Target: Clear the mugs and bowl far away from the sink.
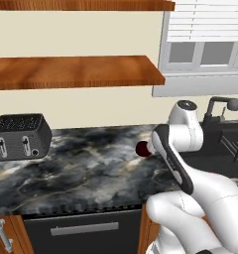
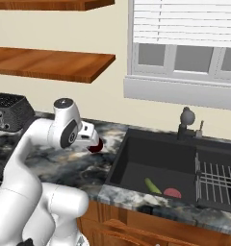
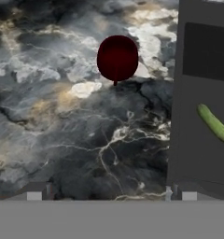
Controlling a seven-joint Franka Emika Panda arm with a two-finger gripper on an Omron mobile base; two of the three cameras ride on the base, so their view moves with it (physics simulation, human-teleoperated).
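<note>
A dark red mug (image 3: pixel 117 58) stands upright on the marbled black-grey counter (image 3: pixel 62 116), just left of the sink (image 3: pixel 198 154). My gripper (image 3: pixel 109 195) hangs above the counter, short of the mug, open wide with nothing between its fingertips (image 3: pixel 37 193). From the base views the mug (image 1: pixel 141 148) (image 2: pixel 96 146) peeks out from behind my arm and hand. The sink (image 2: pixel 136 161) lies right of it, with a dark faucet (image 2: pixel 186 120) at the back. The bowl is out of view.
A green vegetable (image 2: pixel 152 186) and a red item (image 2: pixel 173 192) lie in the basin beside a wire rack (image 2: pixel 216 180). A black toaster (image 1: pixel 21 136) stands at the counter's far left. Wooden shelves (image 1: pixel 76 72) hang on the wall above.
</note>
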